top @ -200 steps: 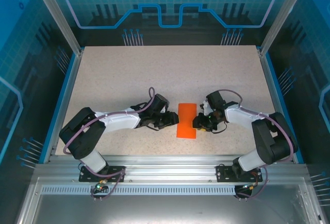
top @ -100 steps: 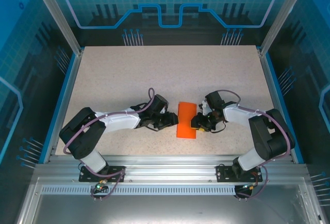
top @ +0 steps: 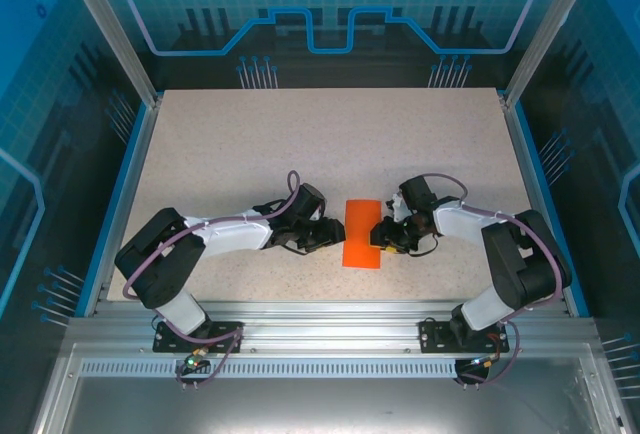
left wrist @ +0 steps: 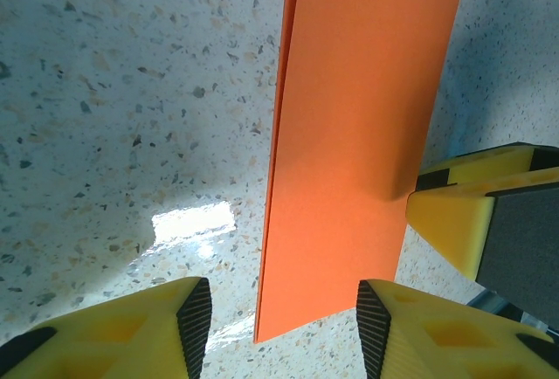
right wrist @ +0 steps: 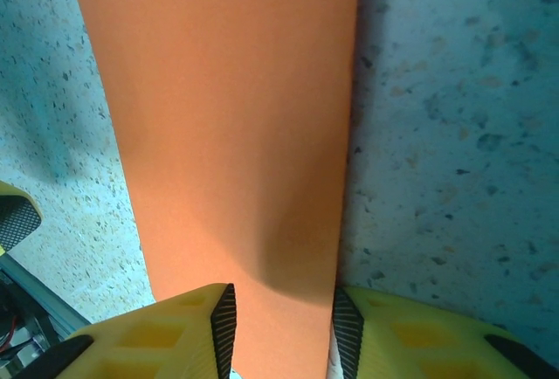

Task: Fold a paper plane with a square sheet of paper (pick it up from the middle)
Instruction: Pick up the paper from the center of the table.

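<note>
Top external: the square sheet of paper (top: 362, 233), already doubled into a narrow orange rectangle, lies flat on the table (top: 300, 144) midway between the arms. Its long axis runs from the near edge toward the far one, slightly tilted. You have the left gripper (top: 330, 235) at the left long edge and the right gripper (top: 386, 237) at the right long edge. Both come in across the short axis, toward the strip's near half. Neither arm is clearly nearer, though the right looks to overlap its edge.

Left wrist: jaws spread, nothing pinched. One fingertip (left wrist: 194, 313) sits over bare table, and the strip's end lies in the gap, closer to the other pad. Offset layers show along one long side, so you can probably take that as the open side, crease opposite.

Right wrist: jaws part-spread, with paper flat in the gap and passing under one finger. No pinch is visible.

Writing: none on the paper; no brand or label is readable anywhere.
</note>
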